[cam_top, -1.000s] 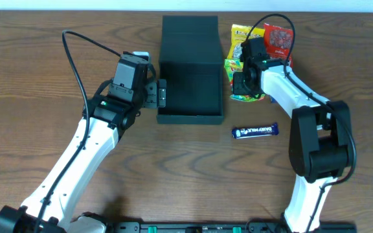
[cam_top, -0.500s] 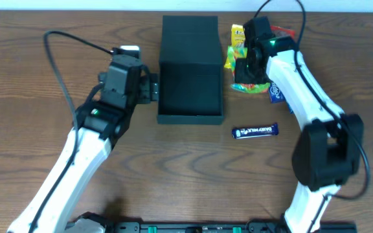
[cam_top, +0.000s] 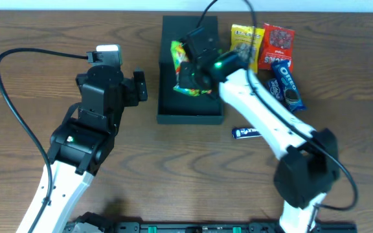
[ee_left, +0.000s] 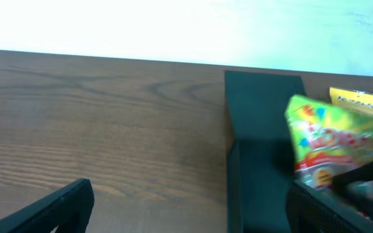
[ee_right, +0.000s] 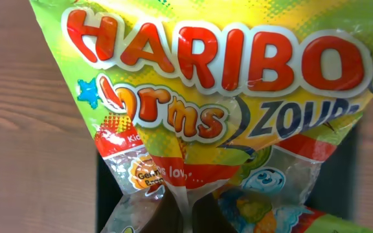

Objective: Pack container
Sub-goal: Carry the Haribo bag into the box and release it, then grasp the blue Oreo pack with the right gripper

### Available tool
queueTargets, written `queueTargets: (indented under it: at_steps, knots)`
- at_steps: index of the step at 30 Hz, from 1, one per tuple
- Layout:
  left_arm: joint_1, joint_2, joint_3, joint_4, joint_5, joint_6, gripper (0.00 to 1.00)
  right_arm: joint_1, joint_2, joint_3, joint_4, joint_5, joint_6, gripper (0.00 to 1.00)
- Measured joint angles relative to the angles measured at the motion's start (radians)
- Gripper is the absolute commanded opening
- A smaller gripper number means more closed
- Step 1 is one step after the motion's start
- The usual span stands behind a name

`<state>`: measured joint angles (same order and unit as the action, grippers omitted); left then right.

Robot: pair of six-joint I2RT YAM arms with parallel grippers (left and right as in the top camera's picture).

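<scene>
The container [cam_top: 188, 29] is a dark box standing open at the table's back centre, also in the left wrist view [ee_left: 261, 110]. My right gripper [cam_top: 191, 73] hangs over its open part, shut on a green and yellow Haribo bag [cam_top: 185, 68]. In the right wrist view the fingers pinch the bag's [ee_right: 219, 84] middle, with the dark box beneath [ee_right: 107, 194]. My left gripper [cam_top: 138, 87] stands open and empty just left of the box; its fingers [ee_left: 50, 207] straddle bare table and the box wall. The bag [ee_left: 332, 145] shows at the right there.
Right of the box lie a yellow packet [cam_top: 243, 37], a red packet [cam_top: 278, 40] and a blue Oreo packet [cam_top: 287, 87]. A blue Dairy Milk bar [cam_top: 245, 133] lies in front, partly under my right arm. A black cable loops at the left.
My right arm has swung left from the snack pile, carrying the Haribo bag over the box. My left arm has drawn back leftwards, away from the box's side.
</scene>
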<state>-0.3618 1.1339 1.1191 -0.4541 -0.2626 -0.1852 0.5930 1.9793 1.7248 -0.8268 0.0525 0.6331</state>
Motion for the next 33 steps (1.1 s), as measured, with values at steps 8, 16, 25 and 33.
queueTargets:
  at_steps: [8, 16, 25, 33]
  knots:
    - [0.0, 0.0, 0.0, -0.014, 0.0, 0.0, 0.95, 0.051, 0.105, -0.003, 0.002, 0.003, 0.033, 0.01]
    - [0.0, 0.0, 0.0, -0.015, 0.0, 0.0, 0.95, 0.06, 0.105, 0.005, -0.047, -0.051, -0.011, 0.8]
    - [0.0, 0.0, 0.0, -0.062, 0.0, 0.0, 0.95, -0.134, -0.033, 0.055, -0.107, -0.059, -0.117, 0.83]
    - [0.0, 0.009, 0.0, -0.071, 0.001, 0.0, 0.95, -0.352, -0.061, 0.072, -0.097, 0.108, -0.351, 0.82]
